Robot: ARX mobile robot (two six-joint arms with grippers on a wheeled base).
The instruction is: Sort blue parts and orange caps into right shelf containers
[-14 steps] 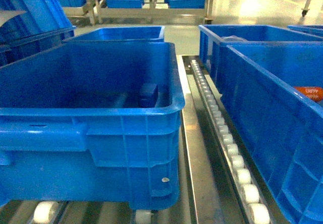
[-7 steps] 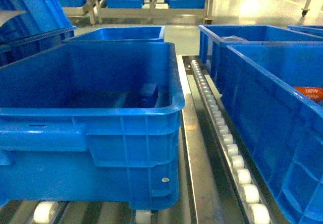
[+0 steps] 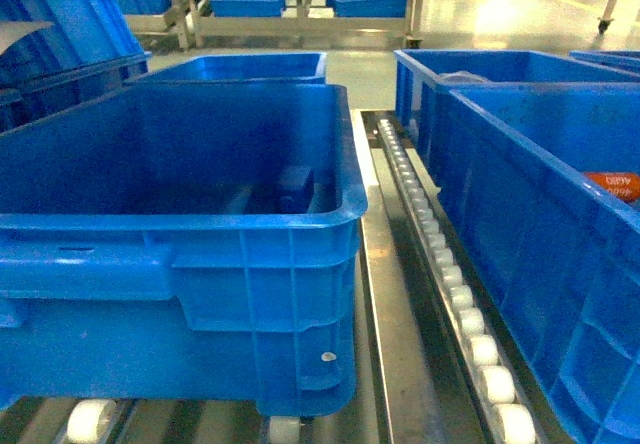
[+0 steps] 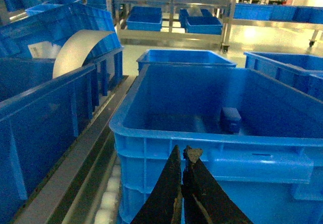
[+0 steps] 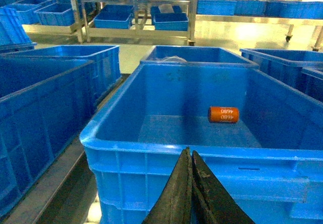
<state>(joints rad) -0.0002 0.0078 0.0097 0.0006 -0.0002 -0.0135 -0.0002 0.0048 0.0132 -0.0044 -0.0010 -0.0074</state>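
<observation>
A: Running between the two rows of crates, a metal rail with white rollers keeps an open lane; the near left crate has its thick rim right at the lane's edge, and the right shelf container stands just across it.

B: And the parts?

A: One blue part sits on the left crate's floor by its right wall. One orange cap lies on its side in the right container, toward the far wall.

B: The arms?

A: Both hang low, outside the near walls. The left gripper points at the left crate, fingers pressed together, empty. The right gripper faces the right container, closed too, holding nothing.
</observation>
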